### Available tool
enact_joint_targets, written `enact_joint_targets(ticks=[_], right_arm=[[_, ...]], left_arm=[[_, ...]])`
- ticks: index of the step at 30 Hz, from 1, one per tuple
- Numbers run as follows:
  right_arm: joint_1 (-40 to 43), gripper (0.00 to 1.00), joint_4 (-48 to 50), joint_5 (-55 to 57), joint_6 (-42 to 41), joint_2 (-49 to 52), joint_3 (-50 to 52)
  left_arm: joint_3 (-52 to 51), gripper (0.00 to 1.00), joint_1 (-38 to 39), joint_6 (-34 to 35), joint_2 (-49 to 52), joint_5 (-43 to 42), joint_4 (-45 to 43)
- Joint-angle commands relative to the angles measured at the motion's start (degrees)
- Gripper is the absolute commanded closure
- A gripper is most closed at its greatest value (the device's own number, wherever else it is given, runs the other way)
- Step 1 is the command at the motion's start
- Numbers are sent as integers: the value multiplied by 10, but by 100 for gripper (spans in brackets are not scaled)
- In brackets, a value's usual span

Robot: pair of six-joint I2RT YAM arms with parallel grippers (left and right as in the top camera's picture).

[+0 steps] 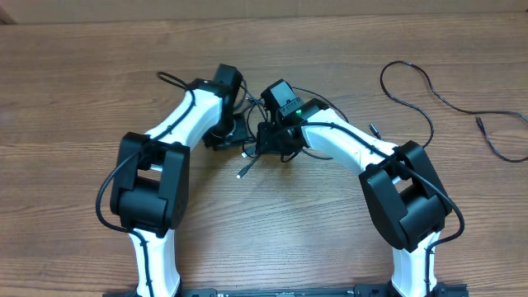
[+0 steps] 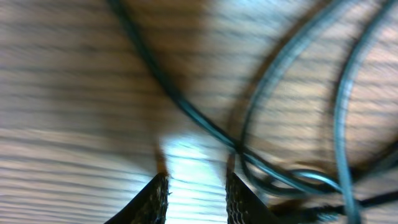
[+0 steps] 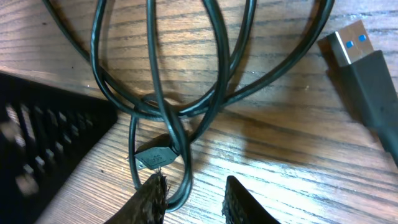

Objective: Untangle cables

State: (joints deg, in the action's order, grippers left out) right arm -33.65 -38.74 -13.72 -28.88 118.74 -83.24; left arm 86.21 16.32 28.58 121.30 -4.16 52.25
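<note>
Our right end effector (image 3: pixel 194 186) is low over the worktop (image 3: pixel 298 155) with its fingers apart. One loop (image 3: pixel 185 180) of the cables (image 3: pixel 176 134) runs down into the gap, close to the finger on the left of the frame. A small plug (image 3: pixel 154 155) lies just above that finger. Higher up, the strands cross in a knot (image 3: pixel 168 115) near the middle. A USB plug (image 3: pixel 354 50) lies at the upper right.

Our left end effector (image 2: pixel 197 180) has its fingers apart too, with only bare wood between them. Blurry strands cross on the right of that frame.

From above, the knot sits between both arms in the middle, and a free cable (image 1: pixel 403 63) lies at the upper right.

We think the job is partly done. To do this step well, we should pinch just one strand. The other side should hold the knot down. Then we pull slowly, so the knot does not get tighter.
</note>
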Motion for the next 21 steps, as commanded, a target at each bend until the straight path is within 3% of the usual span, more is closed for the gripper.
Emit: enact_joint_targets(ticks=[1,7,12,21], right_arm=[[-2,71,6,17,-11,9,-3],[-2,72,7,26,-17,10,-3],[-2,72,16,26,-17,10,18],[-2,79,10,69,-56,11,30]], left_arm=[[-6,67,-15,-45,3,31,1],[-6,66,-15,-48,3,20,2],[-6,62,-15,-49,3,-76,3],[-6,61,-13,-59,3,-154,7]])
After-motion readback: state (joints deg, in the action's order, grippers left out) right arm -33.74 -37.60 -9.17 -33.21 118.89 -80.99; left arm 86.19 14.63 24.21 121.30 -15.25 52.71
